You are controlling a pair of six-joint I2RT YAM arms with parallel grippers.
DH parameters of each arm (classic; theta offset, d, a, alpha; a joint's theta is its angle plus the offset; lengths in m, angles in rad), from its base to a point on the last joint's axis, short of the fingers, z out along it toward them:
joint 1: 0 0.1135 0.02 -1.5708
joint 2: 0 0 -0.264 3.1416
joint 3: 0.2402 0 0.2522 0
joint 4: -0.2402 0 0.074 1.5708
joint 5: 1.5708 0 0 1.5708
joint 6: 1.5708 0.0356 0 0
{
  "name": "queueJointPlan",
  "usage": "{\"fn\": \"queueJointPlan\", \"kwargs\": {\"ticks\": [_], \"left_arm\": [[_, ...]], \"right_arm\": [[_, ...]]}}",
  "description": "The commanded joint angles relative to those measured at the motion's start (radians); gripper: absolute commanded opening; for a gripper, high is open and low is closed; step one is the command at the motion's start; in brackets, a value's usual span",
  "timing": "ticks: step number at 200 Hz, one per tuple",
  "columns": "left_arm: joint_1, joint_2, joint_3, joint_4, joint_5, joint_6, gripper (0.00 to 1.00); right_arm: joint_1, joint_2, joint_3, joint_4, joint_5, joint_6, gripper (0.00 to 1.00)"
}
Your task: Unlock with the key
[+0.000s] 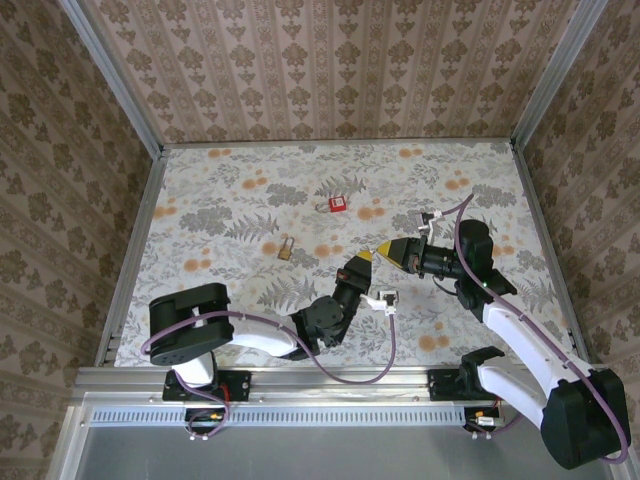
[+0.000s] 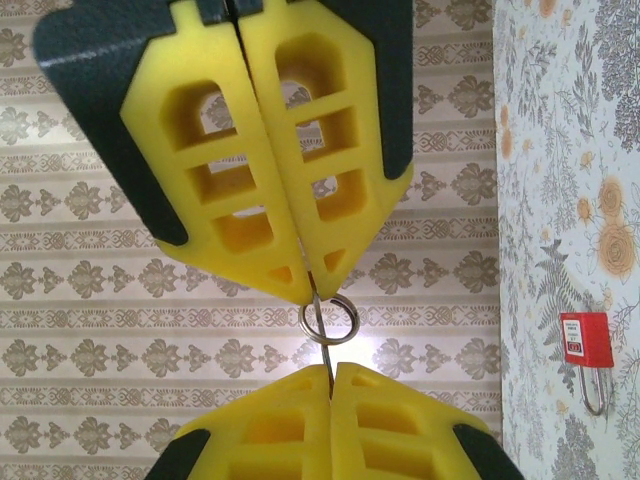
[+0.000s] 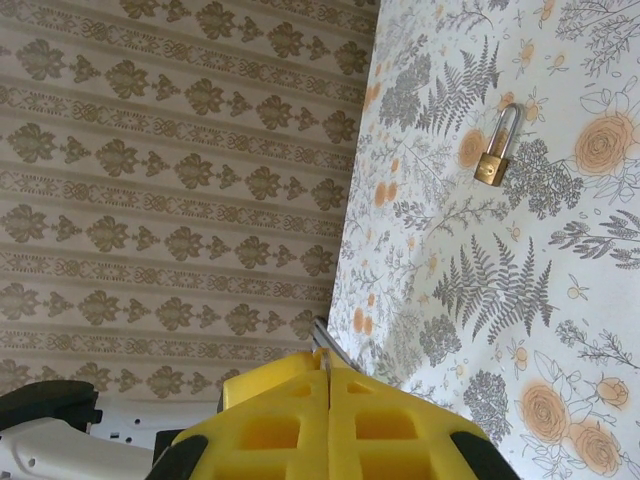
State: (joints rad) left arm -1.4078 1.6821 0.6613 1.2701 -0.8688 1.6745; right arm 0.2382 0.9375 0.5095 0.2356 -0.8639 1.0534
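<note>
Key point(image 2: 323, 345) held in the air above the floral table point(image 1: 220, 180): we see the right gripper pinched shut on its ring end and the left gripper clamped on its blade. Farther left, a red padlock point(image 1: 337, 204) and a brass padlock point(image 1: 286, 247) lie apart on the table.

This is a robot test cell dressed up to look domestic, not a lived-in room. The table point(image 1: 250, 180) wears a floral-print covering, and wall panels point(image 1: 330, 60) of damask wallpaper box it in on three sides, joined by bare aluminium posts point(image 1: 110, 70). Two robot arms point(image 1: 250, 335) are bolted to a metal rail point(image 1: 330, 380) along the near edge.
</note>
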Motion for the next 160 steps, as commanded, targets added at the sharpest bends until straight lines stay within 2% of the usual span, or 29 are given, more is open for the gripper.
{"fn": "queueJointPlan", "kwargs": {"ticks": [1, 15, 22, 35, 46, 73, 129, 160], "left_arm": [[-0.014, -0.001, 0.018, 0.017, 0.007, -0.011, 0.0], [-0.014, -0.002, 0.017, 0.017, 0.001, -0.013, 0.0], [-0.014, -0.005, 0.016, 0.017, 0.0, -0.013, 0.04], [-0.014, -0.012, 0.011, 0.018, -0.006, -0.015, 0.14], [-0.013, -0.021, 0.003, 0.017, -0.011, -0.014, 0.29], [-0.011, -0.063, -0.035, 0.017, -0.029, -0.008, 0.49], [-0.01, -0.154, -0.096, 0.015, -0.078, 0.001, 0.54], [0.031, -0.207, -0.103, 0.012, -0.1, -0.08, 0.54]], "right_arm": [[0.0, -0.029, 0.027, 0.009, -0.008, -0.006, 0.04], [0.0, -0.035, 0.03, -0.004, -0.001, -0.012, 0.03], [-0.001, -0.037, 0.033, -0.009, 0.0, -0.015, 0.02], [-0.002, -0.04, 0.035, -0.024, 0.007, -0.025, 0.01], [-0.003, -0.041, 0.039, -0.045, 0.012, -0.038, 0.0], [-0.013, -0.055, 0.054, -0.097, 0.033, -0.072, 0.0], [-0.031, -0.063, 0.08, -0.14, 0.051, -0.113, 0.0], [-0.039, -0.09, 0.091, -0.212, 0.071, -0.169, 0.0]]}}
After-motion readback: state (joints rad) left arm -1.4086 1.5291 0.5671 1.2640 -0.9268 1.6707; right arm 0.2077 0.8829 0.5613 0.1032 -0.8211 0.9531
